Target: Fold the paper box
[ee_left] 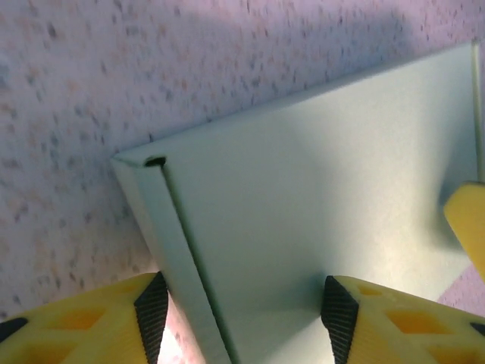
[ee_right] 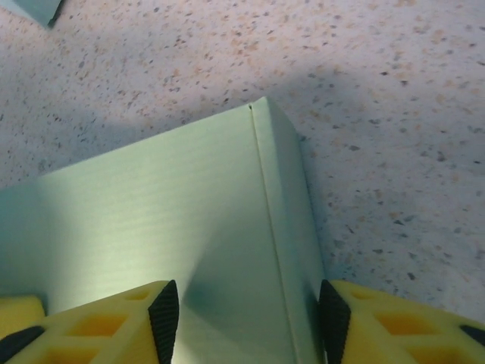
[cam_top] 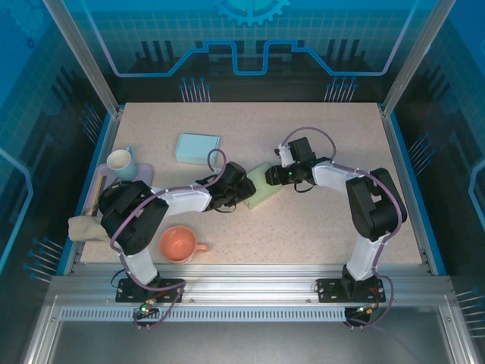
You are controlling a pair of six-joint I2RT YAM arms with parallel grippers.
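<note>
- Pale green card, the paper box (cam_top: pixel 264 192), is lying flat between the two pincers, one at each of its ends.
- The left pincer (ee_left: pixel 242 305) is being held wide, one pad (ee_left: pixel 151 307) outside the narrow side flap, the other over the broad panel.
- The right pincer (ee_right: pixel 246 305) is likewise being held wide over the far corner.
- Judged from this, a grip is being set; pressure is best being applied evenly from both ends, so the flap is not sprung.
- The speckled table (cam_top: pixel 341 136) is being enclosed by blue-lit walls; a blue box (cam_top: pixel 198 148) is sitting beyond the left pincer, and a mug (cam_top: pixel 121 161) off to its left and an orange cup (cam_top: pixel 179 244) nearer the arm bases.
</note>
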